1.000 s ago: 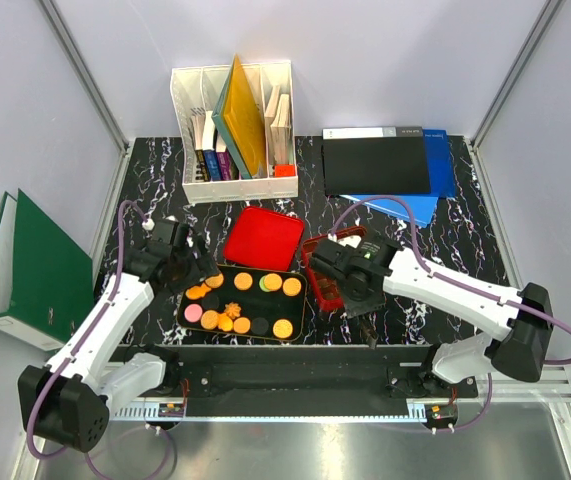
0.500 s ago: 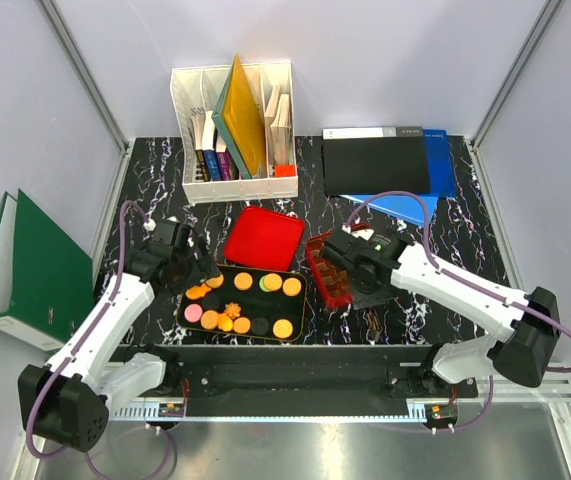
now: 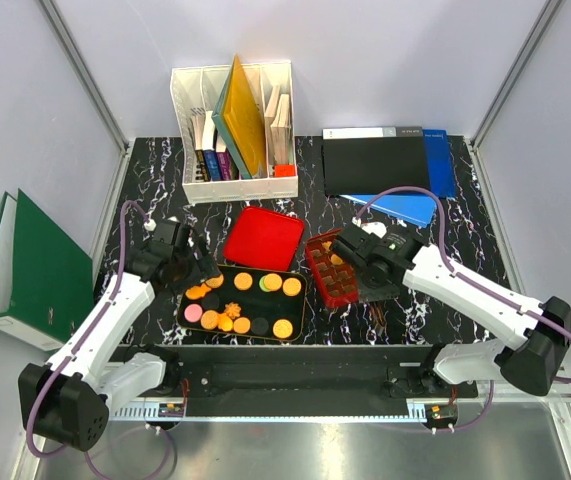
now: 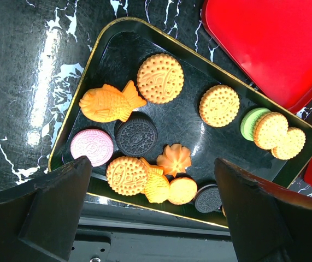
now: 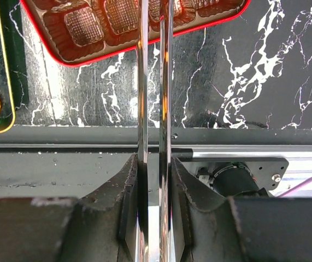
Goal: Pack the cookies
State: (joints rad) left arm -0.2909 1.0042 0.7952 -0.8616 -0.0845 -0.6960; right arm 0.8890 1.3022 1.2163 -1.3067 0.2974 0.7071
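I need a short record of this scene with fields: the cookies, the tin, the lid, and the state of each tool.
cookies: lying on the black tray
red tin: open, right of the tray
red lid: flat on the table, beyond the tray
left tool: open, empty, above the tray
right tool: shut on metal tongs, which point toward the tin

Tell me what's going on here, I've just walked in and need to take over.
Two robot arms are packing cookies. The left claw hangs open over the black tray, where the cookies lie loose. The right claw is shut on metal tongs, whose blades reach toward the red gridded tin beside the tray. The red lid lies off, behind the tray.
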